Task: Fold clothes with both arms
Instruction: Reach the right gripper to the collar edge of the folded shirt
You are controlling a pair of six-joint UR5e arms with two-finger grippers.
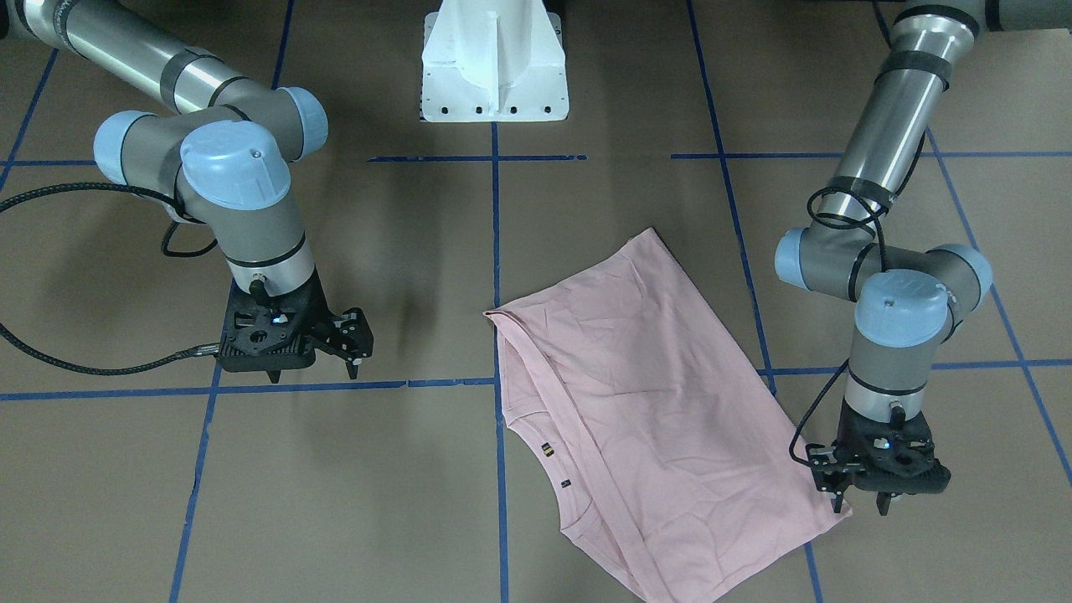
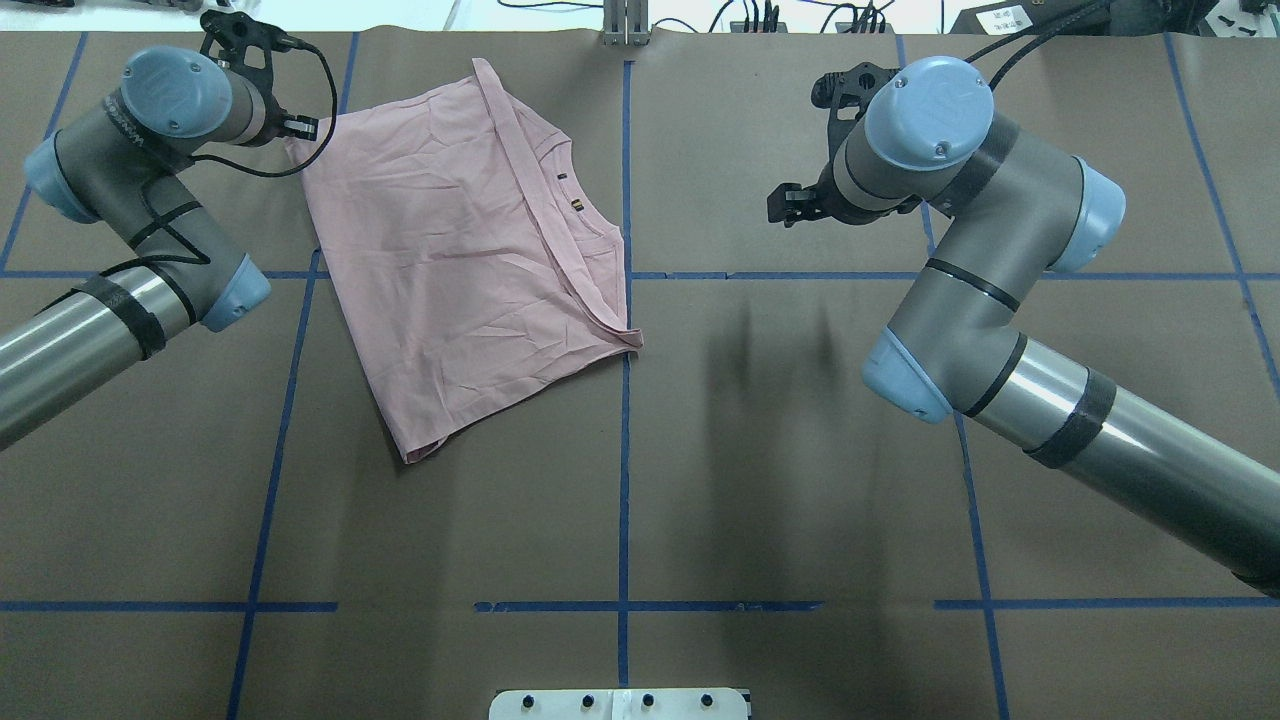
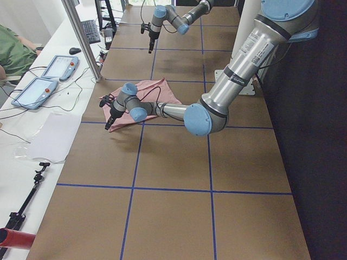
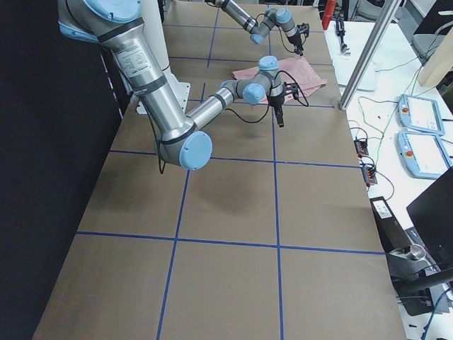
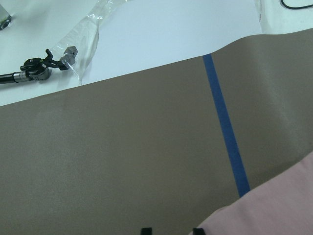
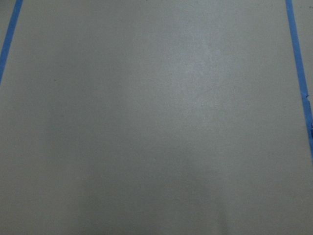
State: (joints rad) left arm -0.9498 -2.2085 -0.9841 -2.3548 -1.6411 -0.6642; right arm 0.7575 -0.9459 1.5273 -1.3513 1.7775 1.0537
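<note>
Shirt (image 1: 662,394), pink and folded, lies flat on the tabletop (image 1: 335,502) with its collar edge showing. The left tool (image 1: 858,502) hangs at the shirt's corner, fingers apart. The right tool (image 1: 314,373) hovers well apart from the shirt, fingers also spread.

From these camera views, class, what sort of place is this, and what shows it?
Probably a robotics lab: left arm and right arm at a blue-taped table, control pendants alongside.
</note>
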